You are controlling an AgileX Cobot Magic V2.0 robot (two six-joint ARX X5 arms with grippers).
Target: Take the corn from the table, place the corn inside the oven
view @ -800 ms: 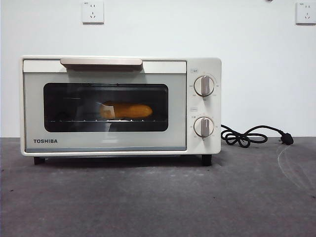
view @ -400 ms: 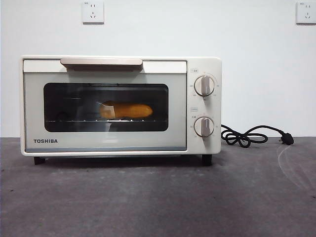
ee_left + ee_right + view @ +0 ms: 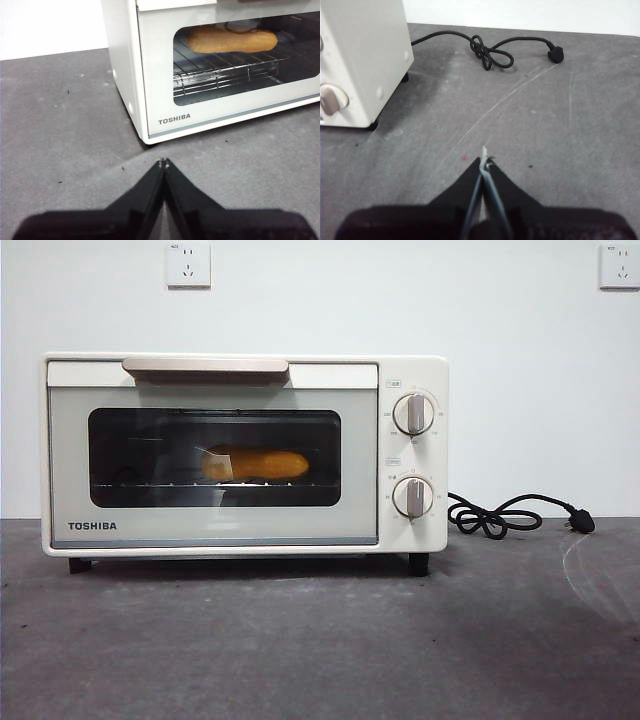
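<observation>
Corn (image 3: 255, 464) lies on the wire rack (image 3: 220, 67) inside the TOSHIBA toaster oven (image 3: 244, 454), behind the closed glass door (image 3: 214, 457), so the task looks finished and the step in hand is only the arms' rest away from the appliance. The left gripper (image 3: 163, 162) hangs low over the table (image 3: 320, 640) with its jaws pressed together and nothing between them; the oven's front corner stands ahead of it and the corn farther ahead, behind the glass. The right gripper (image 3: 483, 162) is likewise pressed together and empty, with the oven's knob side ahead and to one side of it, and the knotted black cord (image 3: 487, 50) with its plug (image 3: 555, 52) farther ahead. No next move seems called for beyond keeping both arms clear. The table is a dark grey, felt-like surface, faintly mottled, with pale scuff lines near the right gripper. Behind the oven rises a plain white wall (image 3: 500, 320) carrying two sockets (image 3: 188, 263).
</observation>
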